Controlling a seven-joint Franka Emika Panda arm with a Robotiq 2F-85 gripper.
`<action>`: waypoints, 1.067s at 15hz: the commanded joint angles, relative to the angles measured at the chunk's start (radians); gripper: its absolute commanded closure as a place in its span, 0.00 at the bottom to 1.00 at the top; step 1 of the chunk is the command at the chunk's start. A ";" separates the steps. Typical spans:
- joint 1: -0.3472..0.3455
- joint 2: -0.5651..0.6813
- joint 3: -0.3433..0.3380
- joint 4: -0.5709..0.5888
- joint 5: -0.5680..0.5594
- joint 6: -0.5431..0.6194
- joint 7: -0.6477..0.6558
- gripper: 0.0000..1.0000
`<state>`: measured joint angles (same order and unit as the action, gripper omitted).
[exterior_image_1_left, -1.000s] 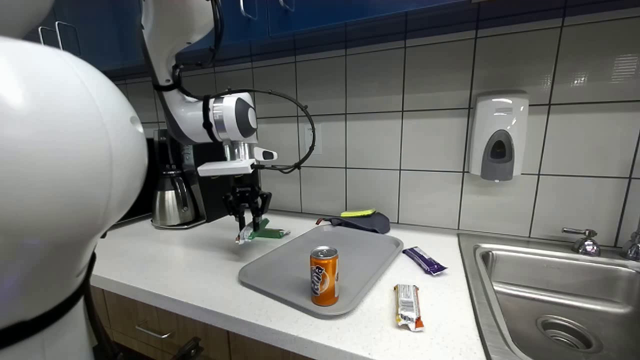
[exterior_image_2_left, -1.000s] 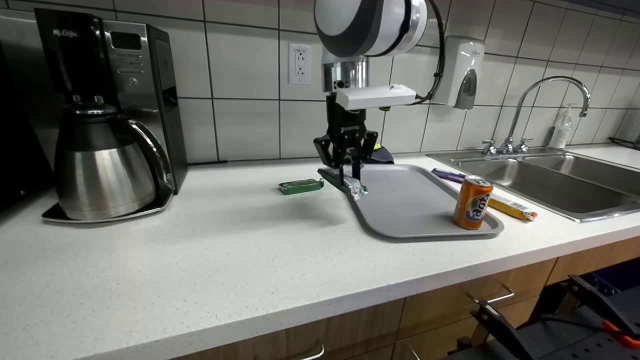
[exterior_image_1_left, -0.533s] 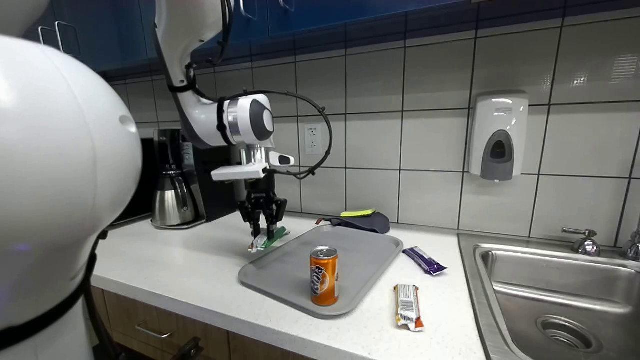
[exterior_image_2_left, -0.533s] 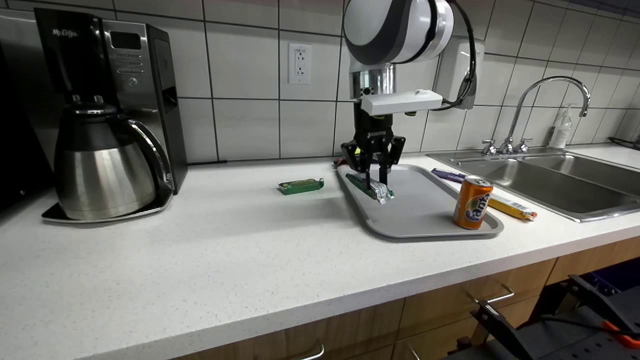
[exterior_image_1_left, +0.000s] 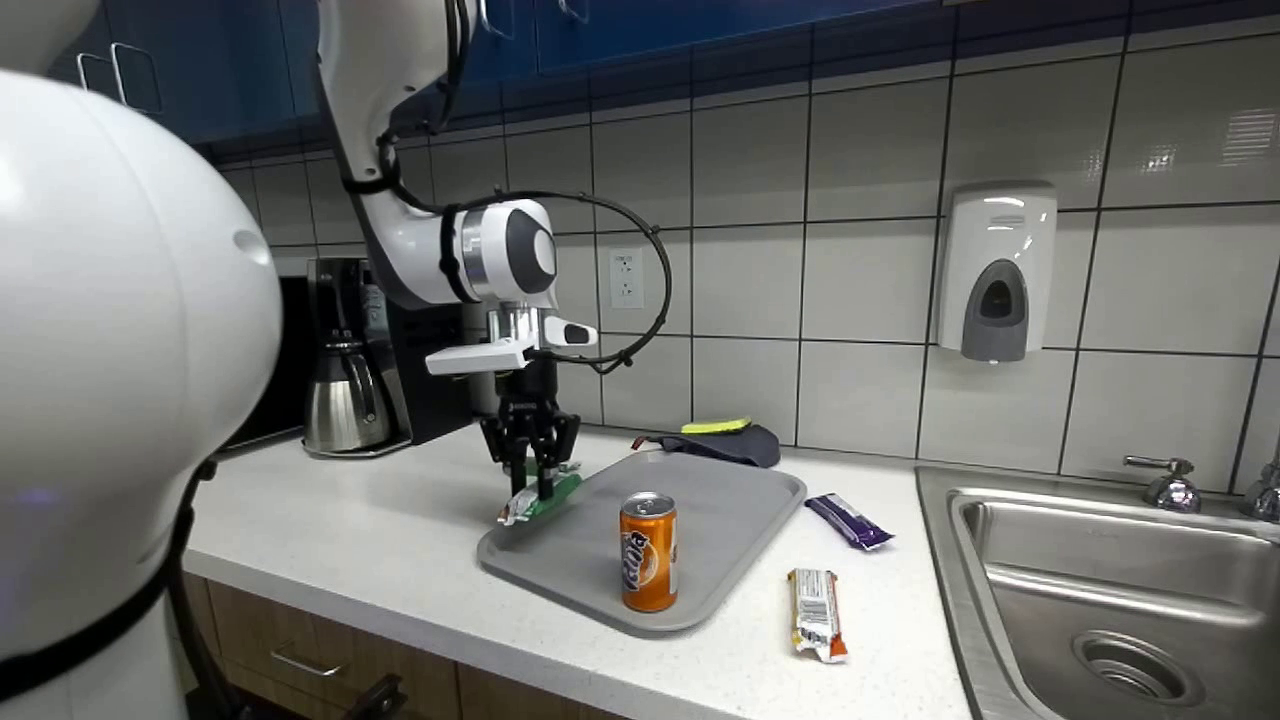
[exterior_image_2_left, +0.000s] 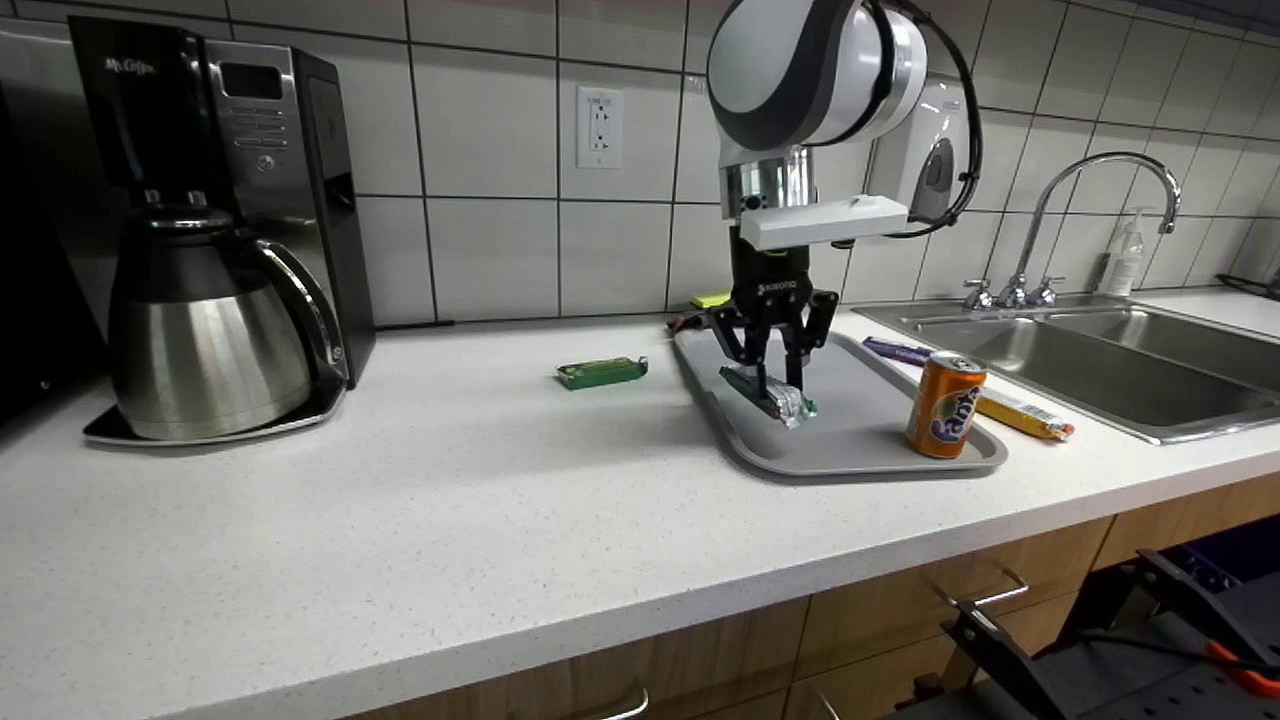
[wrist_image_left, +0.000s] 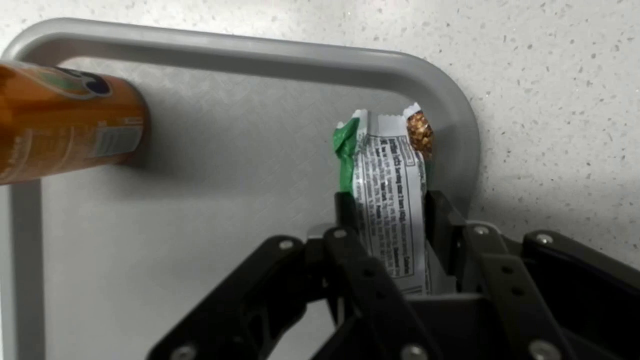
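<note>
My gripper (wrist_image_left: 390, 210) has its two black fingers closed on the sides of a green-and-white snack bar (wrist_image_left: 387, 170), printed side up in the wrist view. In both exterior views the gripper (exterior_image_1_left: 532, 488) (exterior_image_2_left: 778, 388) points down and holds the bar (exterior_image_2_left: 745, 385) low over the near-left part of a grey tray (exterior_image_2_left: 850, 430). I cannot tell whether the bar touches the tray. An orange can (exterior_image_1_left: 648, 552) stands upright on the tray, apart from the gripper. A second green bar (exterior_image_2_left: 602, 373) lies on the counter beside the tray.
A purple bar (exterior_image_1_left: 848, 522) and a yellow-orange bar (exterior_image_1_left: 817, 613) lie between the tray and the sink (exterior_image_1_left: 945, 560). A dark cloth (exterior_image_1_left: 745, 448) with a yellow-green item (exterior_image_1_left: 716, 426) lies behind the tray. A coffee maker with a steel carafe (exterior_image_2_left: 215, 345) stands on the counter.
The gripper has carried the green bar from the counter side across the tray's edge to over the tray, and lowered it. The can and the other bars have not moved.
</note>
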<state>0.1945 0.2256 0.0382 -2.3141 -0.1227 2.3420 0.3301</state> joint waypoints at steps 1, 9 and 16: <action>-0.011 -0.007 -0.002 -0.004 -0.008 -0.038 0.046 0.86; -0.020 0.042 -0.017 0.010 0.018 -0.035 0.064 0.86; -0.027 0.073 -0.018 0.019 0.043 -0.023 0.055 0.86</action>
<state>0.1793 0.2905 0.0137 -2.3143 -0.0969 2.3308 0.3805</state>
